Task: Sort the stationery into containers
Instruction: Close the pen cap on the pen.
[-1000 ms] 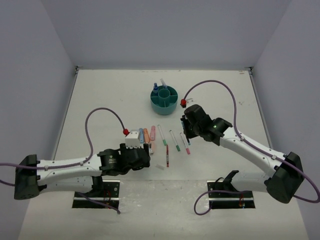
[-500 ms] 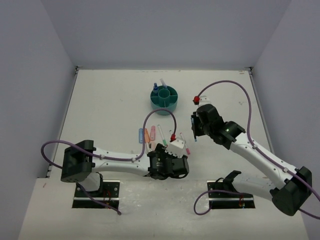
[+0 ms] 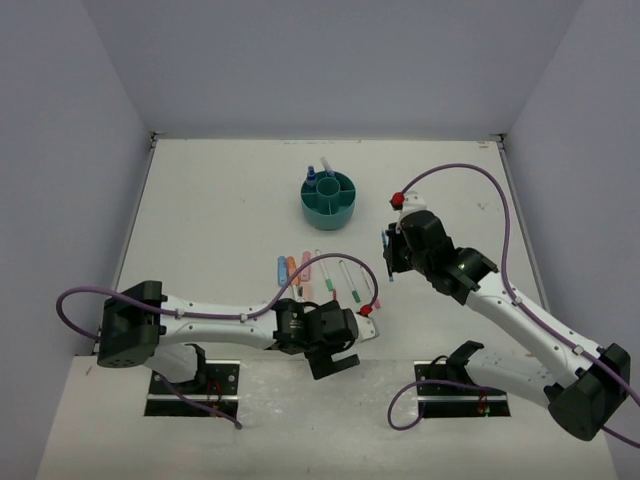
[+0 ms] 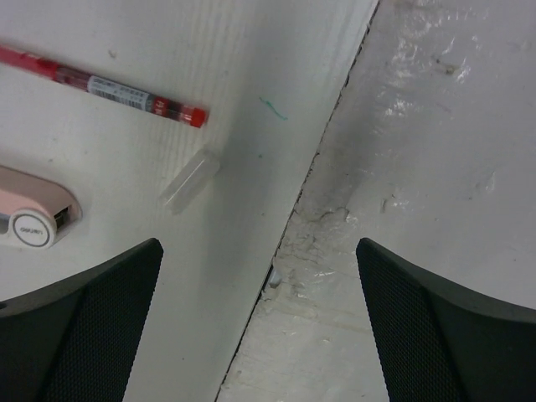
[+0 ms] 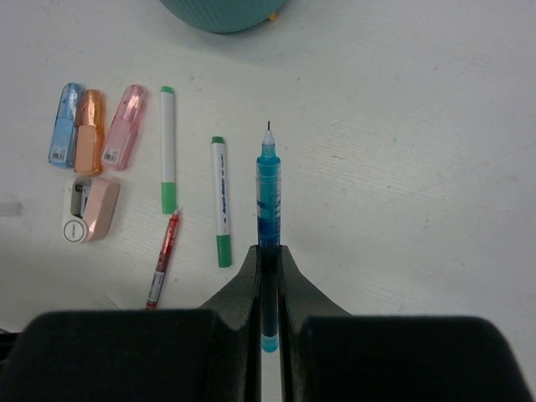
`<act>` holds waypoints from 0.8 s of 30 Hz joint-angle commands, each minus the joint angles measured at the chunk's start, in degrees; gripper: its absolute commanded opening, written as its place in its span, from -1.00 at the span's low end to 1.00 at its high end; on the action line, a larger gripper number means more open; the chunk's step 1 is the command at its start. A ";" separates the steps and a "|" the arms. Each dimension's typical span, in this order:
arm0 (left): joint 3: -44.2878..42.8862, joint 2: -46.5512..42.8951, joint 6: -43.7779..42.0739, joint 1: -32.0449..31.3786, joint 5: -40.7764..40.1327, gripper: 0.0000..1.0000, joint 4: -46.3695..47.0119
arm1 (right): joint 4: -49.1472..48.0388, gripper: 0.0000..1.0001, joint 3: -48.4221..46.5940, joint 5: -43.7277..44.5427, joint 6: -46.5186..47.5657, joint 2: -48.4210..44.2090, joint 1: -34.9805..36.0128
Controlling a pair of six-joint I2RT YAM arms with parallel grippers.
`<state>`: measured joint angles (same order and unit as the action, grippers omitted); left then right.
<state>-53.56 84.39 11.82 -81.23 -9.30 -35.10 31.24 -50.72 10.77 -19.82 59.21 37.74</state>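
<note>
Listing the right gripper first: how does it stand? (clerk)

Pinched together on a blue pen. The pen is uncapped and its tip points toward the teal organiser. It is held over bare table, to the right of the loose items. (checker)

Left gripper? (clerk)

Its fingers are spread wide with nothing between them. It hangs over the near edge of the white table, where the board meets a rougher surface. (checker)

Items below it? (clerk)

One red pen. One clear cap, near the pen's end but apart from it. One pink-and-white correction-tape dispenser, partly cut off by the frame. (checker)

Other stationery on the table? (clerk)

In the right wrist view, a blue marker, an orange marker and a pink marker lie side by side, the blue touching the orange. One green-capped pen and a second green-capped pen lie roughly parallel beside them. All are well apart from the organiser. (checker)

Organiser contents? (clerk)

Overhead, a blue-topped item and a white pen stand upright at its far-left side. Which compartments they are in cannot be told. (checker)
</note>
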 commanded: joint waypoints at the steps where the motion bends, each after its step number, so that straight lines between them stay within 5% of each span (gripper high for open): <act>1: -1.80 1.73 -14.27 3.57 7.85 1.00 -0.89 | -2.95 -1.00 0.89 -0.76 1.28 -1.96 -0.29; 8: -3.10 3.28 -24.59 11.05 13.42 0.91 0.56 | -3.91 -1.00 1.58 -2.25 1.72 -3.61 -0.21; 17: -5.38 8.29 -28.79 15.84 22.02 0.25 -4.78 | -4.00 -1.00 1.84 -1.55 1.80 -4.54 -0.21; 24: -3.28 8.00 -28.61 15.85 17.81 0.15 -0.99 | -4.08 -1.00 1.76 -2.08 1.89 -4.54 -0.21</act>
<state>-57.10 92.82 -14.77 -65.58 9.20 -38.20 29.08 -49.19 9.26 -18.74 55.72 37.74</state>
